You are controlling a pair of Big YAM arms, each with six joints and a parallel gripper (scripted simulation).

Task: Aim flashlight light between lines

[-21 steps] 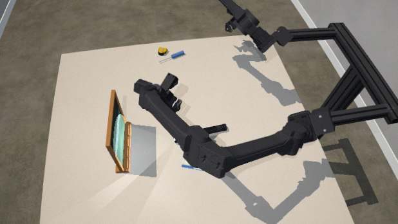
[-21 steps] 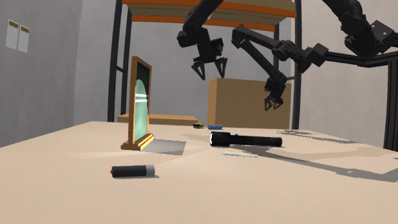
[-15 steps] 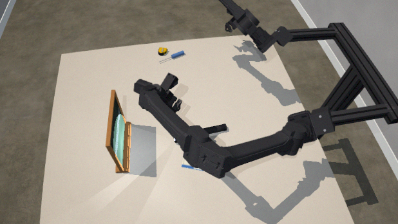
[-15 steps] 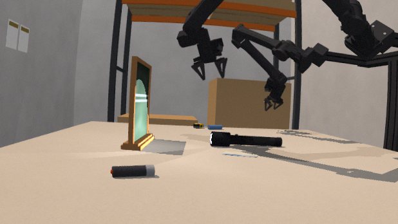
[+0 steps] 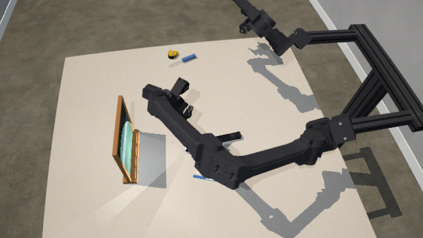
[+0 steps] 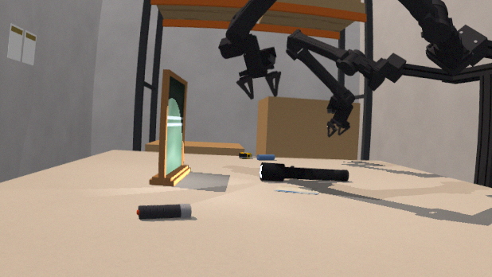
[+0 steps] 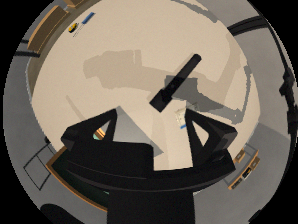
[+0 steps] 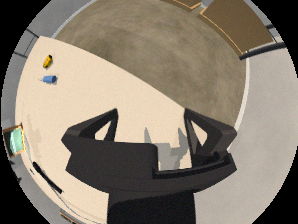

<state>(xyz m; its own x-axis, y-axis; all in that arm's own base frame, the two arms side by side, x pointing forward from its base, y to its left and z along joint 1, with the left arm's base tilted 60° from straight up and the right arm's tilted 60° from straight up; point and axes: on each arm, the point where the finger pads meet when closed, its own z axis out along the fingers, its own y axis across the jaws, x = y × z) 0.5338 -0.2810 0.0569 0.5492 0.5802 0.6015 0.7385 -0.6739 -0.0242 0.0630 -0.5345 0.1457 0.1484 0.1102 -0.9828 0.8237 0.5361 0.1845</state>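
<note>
Board [image 5: 116, 126] [image 6: 162, 131] standing, flashlight [image 5: 233, 136] [image 6: 314, 173] [image 7: 180, 80] [image 8: 46, 177] lit and lying on the worktop [image 5: 89, 75] [image 6: 247, 239] [image 7: 125, 35] [image 8: 90, 95], both left end effector [image 6: 260, 95] [image 7: 151, 111] and right end effector [image 6: 337, 133] [image 8: 150, 112] released, but top of the light [image 6: 173, 101] above both lines [image 6: 175, 121], so lowering probably left.
</note>
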